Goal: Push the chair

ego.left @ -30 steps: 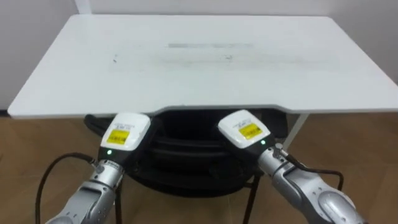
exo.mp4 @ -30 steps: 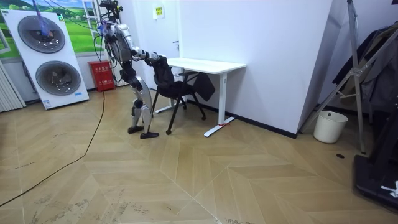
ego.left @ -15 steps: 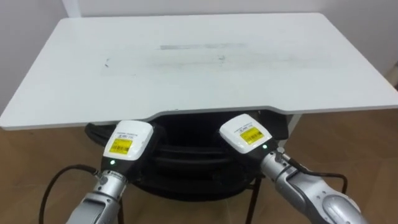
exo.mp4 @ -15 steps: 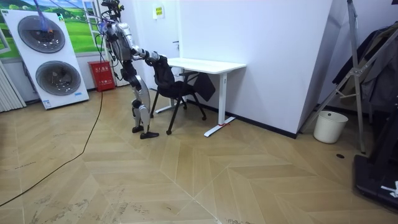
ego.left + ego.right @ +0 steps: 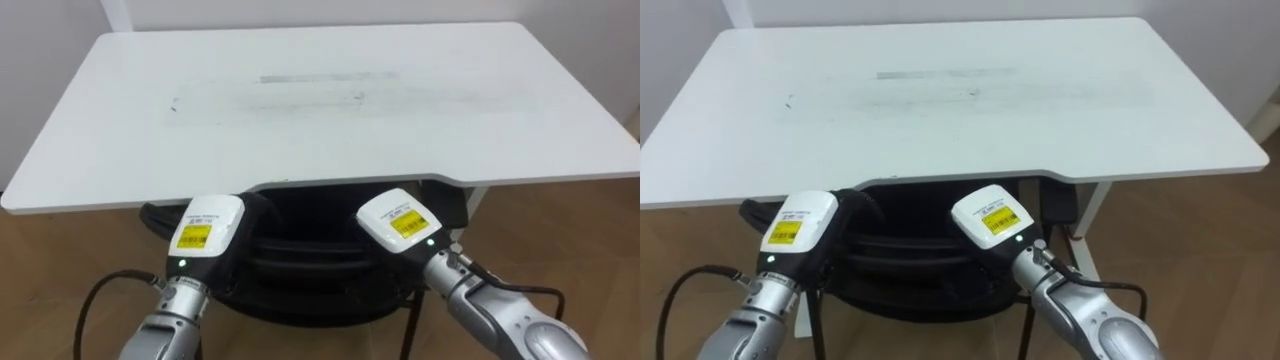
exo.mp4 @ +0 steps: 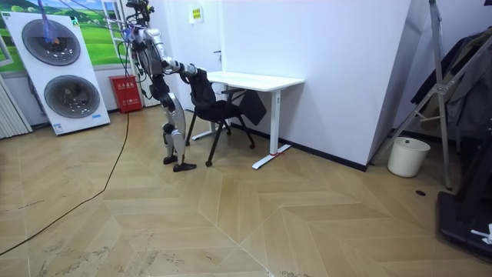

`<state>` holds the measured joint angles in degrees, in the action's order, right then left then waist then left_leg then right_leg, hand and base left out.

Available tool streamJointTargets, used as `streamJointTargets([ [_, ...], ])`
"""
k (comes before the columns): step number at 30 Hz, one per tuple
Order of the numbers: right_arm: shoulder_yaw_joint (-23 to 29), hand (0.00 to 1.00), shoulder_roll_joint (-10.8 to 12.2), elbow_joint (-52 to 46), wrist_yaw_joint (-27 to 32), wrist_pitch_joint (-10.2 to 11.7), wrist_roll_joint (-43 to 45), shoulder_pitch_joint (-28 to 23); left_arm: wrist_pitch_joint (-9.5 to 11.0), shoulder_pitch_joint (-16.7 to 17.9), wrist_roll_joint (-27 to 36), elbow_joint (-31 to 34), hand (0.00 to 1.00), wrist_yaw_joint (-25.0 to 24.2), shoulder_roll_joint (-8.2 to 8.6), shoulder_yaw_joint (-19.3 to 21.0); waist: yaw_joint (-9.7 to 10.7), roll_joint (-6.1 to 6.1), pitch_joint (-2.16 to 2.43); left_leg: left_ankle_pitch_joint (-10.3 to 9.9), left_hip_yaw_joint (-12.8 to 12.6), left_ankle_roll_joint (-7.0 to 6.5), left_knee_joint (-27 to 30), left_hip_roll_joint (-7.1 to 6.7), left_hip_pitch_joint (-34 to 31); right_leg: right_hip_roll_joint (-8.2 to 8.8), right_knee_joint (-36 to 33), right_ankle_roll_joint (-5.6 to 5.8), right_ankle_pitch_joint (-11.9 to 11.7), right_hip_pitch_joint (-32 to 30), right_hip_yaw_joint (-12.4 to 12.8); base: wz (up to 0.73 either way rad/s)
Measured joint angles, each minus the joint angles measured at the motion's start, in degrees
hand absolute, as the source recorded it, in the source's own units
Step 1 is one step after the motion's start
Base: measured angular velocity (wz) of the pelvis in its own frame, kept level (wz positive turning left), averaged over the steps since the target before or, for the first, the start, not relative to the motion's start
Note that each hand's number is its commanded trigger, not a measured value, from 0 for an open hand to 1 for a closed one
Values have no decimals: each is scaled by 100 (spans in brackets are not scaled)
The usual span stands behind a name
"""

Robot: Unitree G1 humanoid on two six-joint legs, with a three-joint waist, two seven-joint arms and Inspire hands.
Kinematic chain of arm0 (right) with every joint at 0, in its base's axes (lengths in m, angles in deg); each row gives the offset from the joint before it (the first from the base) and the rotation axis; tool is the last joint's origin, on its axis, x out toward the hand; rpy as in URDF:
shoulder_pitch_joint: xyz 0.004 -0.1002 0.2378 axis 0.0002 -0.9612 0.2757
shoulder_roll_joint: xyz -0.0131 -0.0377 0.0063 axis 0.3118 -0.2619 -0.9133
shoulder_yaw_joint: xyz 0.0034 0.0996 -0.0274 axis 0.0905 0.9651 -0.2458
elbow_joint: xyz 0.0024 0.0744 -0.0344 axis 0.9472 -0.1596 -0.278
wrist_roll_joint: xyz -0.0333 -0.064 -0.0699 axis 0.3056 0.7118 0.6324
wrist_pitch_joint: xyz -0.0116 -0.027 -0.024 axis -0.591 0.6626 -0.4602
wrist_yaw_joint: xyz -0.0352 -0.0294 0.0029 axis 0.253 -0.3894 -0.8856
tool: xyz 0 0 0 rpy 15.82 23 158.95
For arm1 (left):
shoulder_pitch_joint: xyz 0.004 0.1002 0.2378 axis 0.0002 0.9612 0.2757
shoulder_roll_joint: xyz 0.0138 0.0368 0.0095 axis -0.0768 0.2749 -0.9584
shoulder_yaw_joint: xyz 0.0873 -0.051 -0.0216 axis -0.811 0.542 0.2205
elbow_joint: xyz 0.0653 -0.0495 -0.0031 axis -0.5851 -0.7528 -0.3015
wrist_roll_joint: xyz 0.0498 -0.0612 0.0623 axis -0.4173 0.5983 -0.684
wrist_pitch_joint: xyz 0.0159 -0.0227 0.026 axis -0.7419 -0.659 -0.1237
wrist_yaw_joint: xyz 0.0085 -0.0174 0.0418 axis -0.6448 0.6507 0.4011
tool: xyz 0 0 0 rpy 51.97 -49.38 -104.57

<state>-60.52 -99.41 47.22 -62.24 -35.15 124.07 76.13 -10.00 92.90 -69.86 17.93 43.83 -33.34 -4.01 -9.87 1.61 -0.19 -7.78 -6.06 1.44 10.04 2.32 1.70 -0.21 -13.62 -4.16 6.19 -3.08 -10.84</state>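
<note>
A black chair (image 5: 310,272) stands right in front of me, its seat partly under the white desk (image 5: 320,110). My left hand (image 5: 205,226) and right hand (image 5: 398,220) both rest against the top of the chair's backrest, side by side just short of the desk's near edge. Only the white backs of the hands show, and the chair hides what lies beyond them. In the room view I stand behind the chair (image 6: 217,108) with both arms stretched out to its back, facing the desk (image 6: 257,80) by the white wall.
The desk's legs (image 6: 272,123) flank the chair. Two stacked washing machines (image 6: 60,71) and a red box (image 6: 127,94) stand behind me. A white bin (image 6: 405,156) and a metal stand (image 6: 450,92) are far off at the room view's right.
The room view shows my rear foot stepping up closer to the chair. The eye view has shifted with it, and both hands sit a little lower and nearer the desk's edge.
</note>
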Motion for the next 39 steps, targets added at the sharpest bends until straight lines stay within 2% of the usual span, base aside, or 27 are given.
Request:
streamJointTargets([
  [6,178,0,18,-63,-57,107,-8,-32,3,-1,85,155,0,-166,16,29,16,20,-24,58,14,-35,-36,-10,-25,5,8,24,-2,-38,7,1],
  [8,324,0,21,-63,-98,213,-4,-31,55,-2,121,202,0,-228,41,111,41,37,-34,92,8,3,-44,-12,-58,4,8,47,-17,-102,38,0],
  [12,394,0,-27,-212,-213,241,49,-31,113,-2,115,317,0,-352,92,197,71,45,-37,126,10,-40,-47,-12,-136,6,17,88,-43,-175,72,0],
  [14,434,0,-54,-284,-260,266,62,-32,115,-1,115,438,0,-487,42,215,91,45,-38,134,10,-41,-50,-10,-171,-8,114,160,-91,-183,72,0],
  [17,557,0,-46,-304,-305,391,84,-32,136,-2,115,536,0,-626,-15,240,161,41,-41,172,13,-57,-51,-11,-202,-4,174,186,-142,-190,68,1],
  [19,714,0,-58,-307,-339,573,84,-32,320,-17,105,613,0,-876,-64,420,188,40,-44,177,-8,-69,-50,-12,-200,-3,207,174,-187,-178,95,-5],
  [21,820,0,-90,-349,-348,697,84,-32,530,-42,105,623,0,-939,-126,497,214,29,-60,189,-21,-86,-48,-12,-193,-11,297,114,-259,-141,118,-5],
  [22,860,0,-135,-427,-354,725,84,-33,643,-42,105,664,0,-946,-136,537,263,24,-88,192,-21,-91,-50,-14,-181,-17,360,97,-291,-102,116,0],
  [25,1039,0,-235,-597,-403,890,84,-37,1028,-48,99,690,0,-946,-131,724,331,42,-124,194,-52,-96,-60,-23,-176,-17,383,92,-301,-103,141,-3],
  [26,1077,0,-251,-637,-404,910,88,-51,1099,-47,99,691,0,-945,-112,764,334,46,-133,190,-80,-98,-64,-20,-173,-22,385,93,-300,-114,162,-15],
  [27,1187,0,-253,-728,-405,970,126,-91,1257,-47,98,691,0,-946,-75,857,324,37,-148,186,-117,-102,-71,-17,-174,-35,385,96,-303,-134,216,-20],
  [28,1250,0,-296,-802,-405,1043,129,-98,1434,-46,77,714,0,-945,-108,937,321,31,-151,181,-134,-103,-80,-11,-175,-49,379,96,-303,-156,269,-24],
  [30,1287,0,-475,-1035,-404,1124,129,-105,1701,-46,49,805,0,-945,-277,1020,383,32,-152,174,-162,-99,-91,-4,-169,-63,385,90,-308,-165,301,-11],
  [31,1347,0,-642,-1183,-402,1240,127,-115,1926,-46,49,822,0,-945,-361,1121,449,27,-156,174,-168,-100,-109,-5,-145,-70,392,50,-336,-132,302,0],
  [32,1465,0,-680,-1200,-383,1349,124,-139,2107,-46,49,838,0,-945,-417,1191,472,22,-162,174,-176,-99,-121,-13,-89,-81,427,-17,-389,-65,317,-4],
  [33,1500,0,-712,-1200,-364,1379,124,-140,2172,-45,49,838,0,-945,-425,1257,481,10,-173,173,-182,-97,-129,-13,-39,-86,451,-20,-392,-14,328,-4],
  [35,1756,0,-901,-1201,-205,1517,124,-254,2503,-28,47,914,0,-896,-413,1833,492,9,-182,166,-202,-89,-156,-7,35,-97,499,43,-347,66,330,0],
  [36,1863,0,-949,-1202,-161,1570,130,-283,2486,-23,25,922,0,-893,-445,1998,497,10,-183,165,-202,-89,-163,-8,31,-97,500,66,-329,59,330,0],
  [37,2043,0,-1033,-1204,-60,1688,136,-334,2394,-21,26,924,0,-767,-467,2452,525,11,-184,163,-204,-92,-172,-8,-5,-95,488,68,-315,5,331,3],
  [38,2235,0,-1128,-1329,4,1783,172,-436,2396,-17,26,924,0,-682,-532,2722,570,10,-183,161,-207,-96,-183,-10,-41,-96,487,69,-315,-33,332,0],
  [39,2402,0,-1180,-1468,59,1854,178,-556,2417,-13,26,924,0,-652,-551,2822,580,10,-183,160,-212,-96,-186,-12,-48,-98,483,68,-316,-36,336,-4],
])
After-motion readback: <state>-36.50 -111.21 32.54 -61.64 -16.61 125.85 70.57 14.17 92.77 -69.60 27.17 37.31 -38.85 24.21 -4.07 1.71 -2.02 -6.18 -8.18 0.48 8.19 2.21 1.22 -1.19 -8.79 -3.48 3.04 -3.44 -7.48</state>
